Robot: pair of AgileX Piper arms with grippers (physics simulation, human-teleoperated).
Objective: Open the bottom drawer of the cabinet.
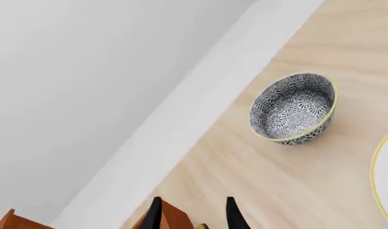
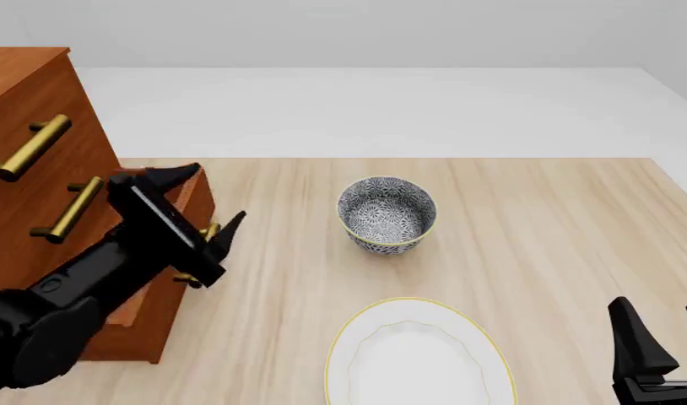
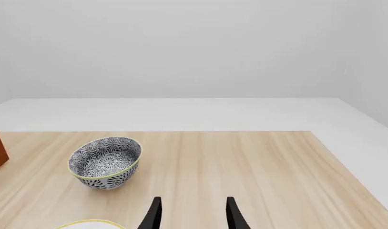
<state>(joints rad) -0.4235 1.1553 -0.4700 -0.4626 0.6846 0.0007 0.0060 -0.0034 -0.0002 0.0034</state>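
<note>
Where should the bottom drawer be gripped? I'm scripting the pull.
Grip the bottom drawer by its brass bar handle, coming at the drawer front from the table side. The bar stands off the front, so fingers can close around it; the left gripper is there already.

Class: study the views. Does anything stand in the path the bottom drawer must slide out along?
Nothing visible does. The bottom drawer is already partly out, with the left gripper at its handle. The patterned bowl and plate sit off to the side on the table.
</note>
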